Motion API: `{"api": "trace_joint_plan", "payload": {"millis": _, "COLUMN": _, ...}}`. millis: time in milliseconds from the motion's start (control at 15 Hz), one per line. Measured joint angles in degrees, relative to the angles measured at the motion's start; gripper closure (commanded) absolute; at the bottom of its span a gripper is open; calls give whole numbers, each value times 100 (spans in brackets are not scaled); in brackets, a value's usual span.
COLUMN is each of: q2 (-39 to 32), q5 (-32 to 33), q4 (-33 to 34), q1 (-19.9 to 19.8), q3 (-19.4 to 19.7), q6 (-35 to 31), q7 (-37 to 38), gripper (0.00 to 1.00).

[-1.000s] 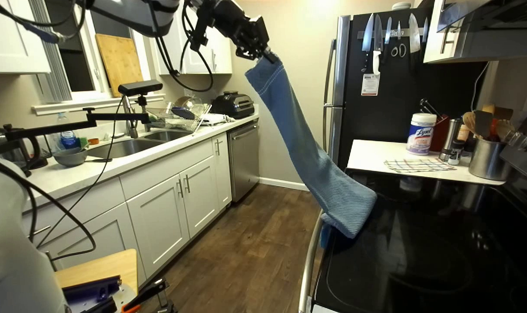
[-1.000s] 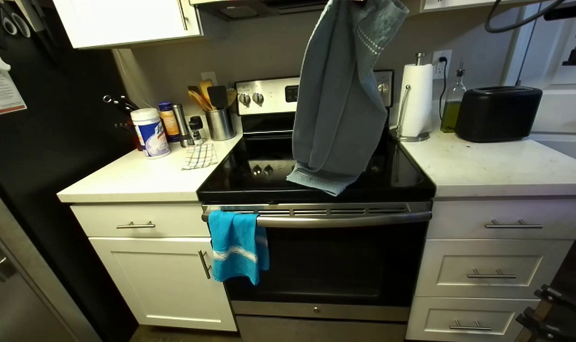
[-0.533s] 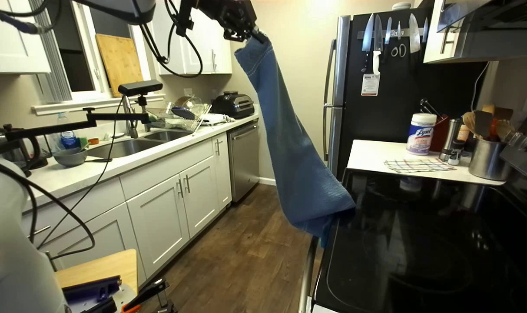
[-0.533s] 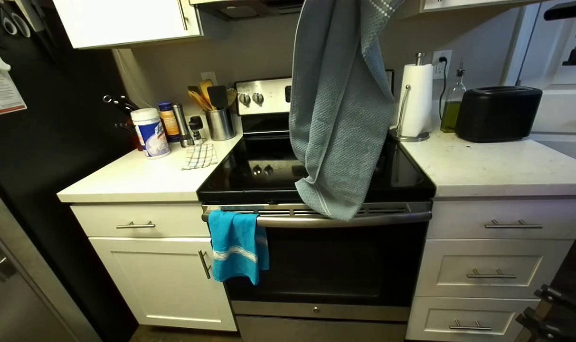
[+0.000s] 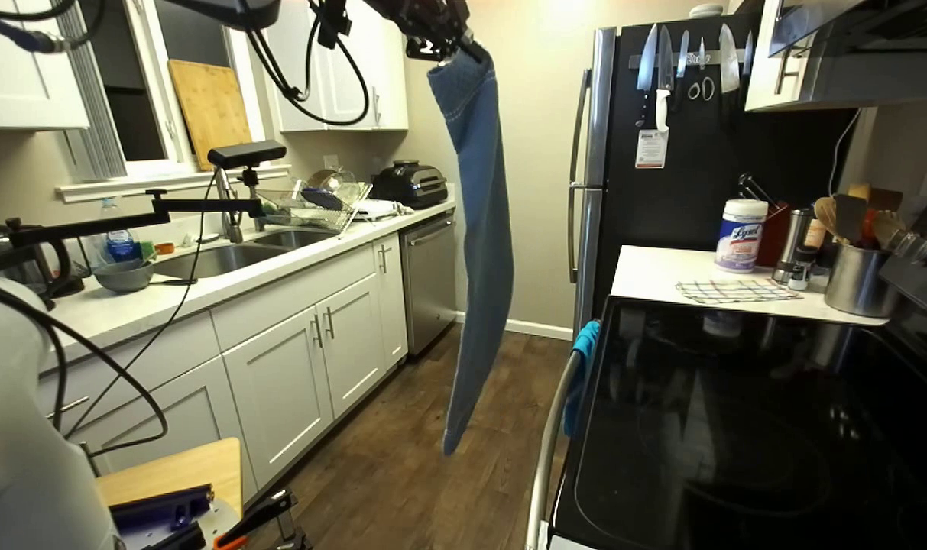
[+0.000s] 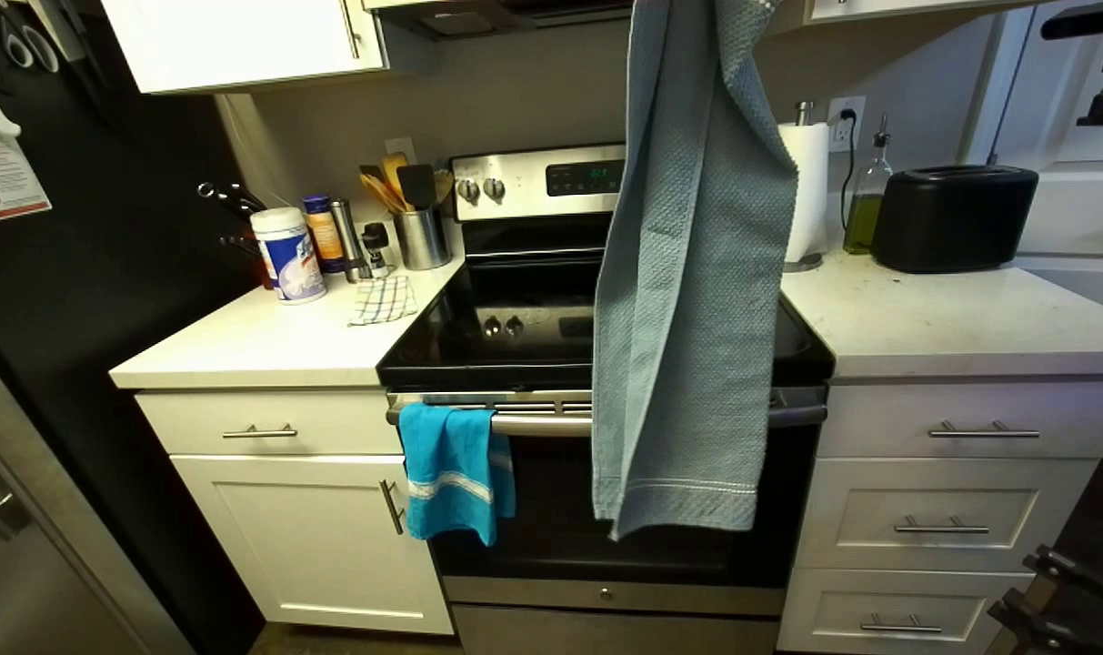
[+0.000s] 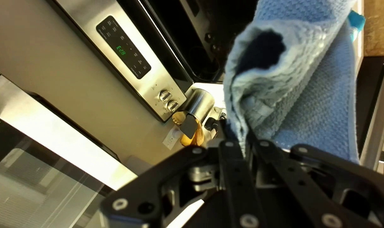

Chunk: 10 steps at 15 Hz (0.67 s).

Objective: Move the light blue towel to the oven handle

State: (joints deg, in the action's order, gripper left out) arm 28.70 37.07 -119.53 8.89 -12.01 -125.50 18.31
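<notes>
The claw (image 7: 240,135), nearly closed, pinches the light blue towel (image 6: 696,300).

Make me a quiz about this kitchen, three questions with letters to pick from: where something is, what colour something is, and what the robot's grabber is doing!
1. Where is the bright blue cloth?
A. On the oven handle
B. In the sink
C. On the floor

2. What colour is the toaster?
A. Red
B. White
C. Black

3. What is the gripper doing?
A. Standing wide open with nothing in it
B. Pinching the light blue towel
C. Holding a spoon

Right letters:
1: A, because in an exterior view it hangs draped over the handle.
2: C, because its whole visible side is black in an exterior view.
3: B, because the wrist view shows the towel caught in it, and in an exterior view the towel hangs down from it.
</notes>
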Motion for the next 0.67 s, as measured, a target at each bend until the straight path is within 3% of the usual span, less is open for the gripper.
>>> {"api": "trace_joint_plan", "payload": {"millis": 400, "q2": 1, "q5": -418, "q4": 22, "q1": -167, "q3": 506, "q6": -120, "q7": -657, "gripper": 98}}
{"api": "trace_joint_plan", "payload": {"millis": 667, "q2": 0, "q5": -653, "q4": 26, "q1": -330, "q3": 609, "q6": -161, "q7": -796, "gripper": 98}}
